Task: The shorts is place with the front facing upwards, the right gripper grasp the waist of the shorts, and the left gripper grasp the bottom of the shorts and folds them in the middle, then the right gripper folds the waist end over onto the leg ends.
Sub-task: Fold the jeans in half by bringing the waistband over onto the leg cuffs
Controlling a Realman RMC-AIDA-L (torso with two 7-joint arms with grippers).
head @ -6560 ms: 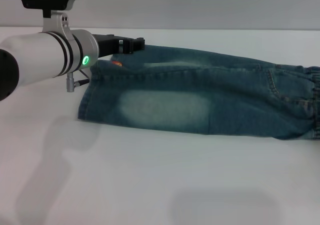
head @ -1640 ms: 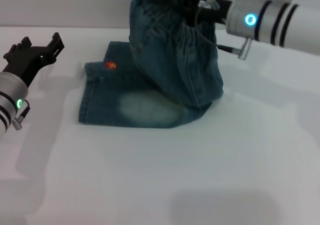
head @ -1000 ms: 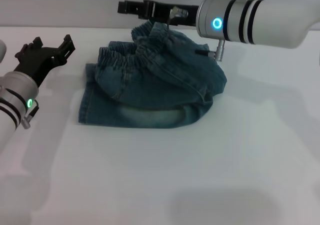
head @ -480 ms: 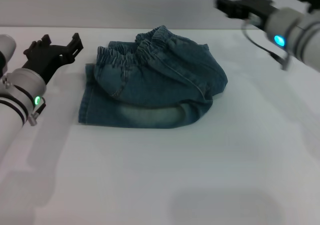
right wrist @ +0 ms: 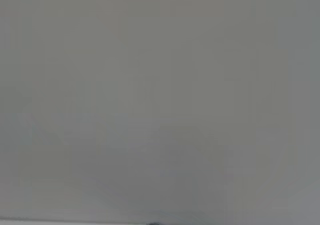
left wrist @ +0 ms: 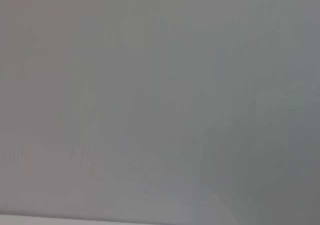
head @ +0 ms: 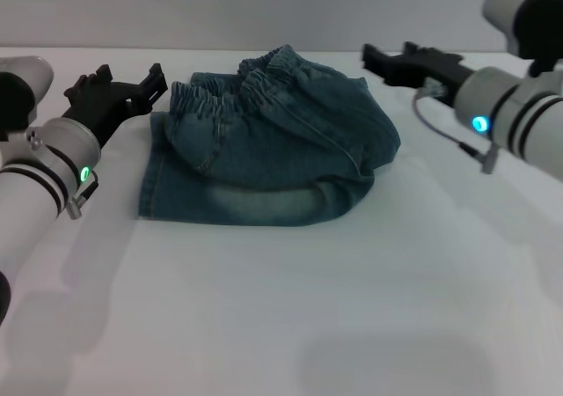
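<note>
**Shorts folded, both grippers clear of the cloth**

Both grippers hold nothing as I read the head view. On my right, the right gripper (head: 387,62) hovers above the table just beside the folded end of the shorts (head: 273,145), not touching the denim; whether its fingers are parted I cannot tell from this angle. On my left, the left gripper (head: 132,86) hangs near the leg ends (head: 151,172), its two black fingers spread apart and clear of the fabric.

The shorts lie on the white table (head: 290,308) between the two arms, long axis running left to right. The waist (head: 237,92), gathered and ruffled, lies doubled over on top toward the left, close to the hems but a little short of them, so a strip of the lower layer shows along the near edge.

I judge both folds made. If a tidy-up is wanted, the left gripper is nearer the waist band and the hems; the right is nearer the fold line. Neither wrist camera shows the shorts.
</note>
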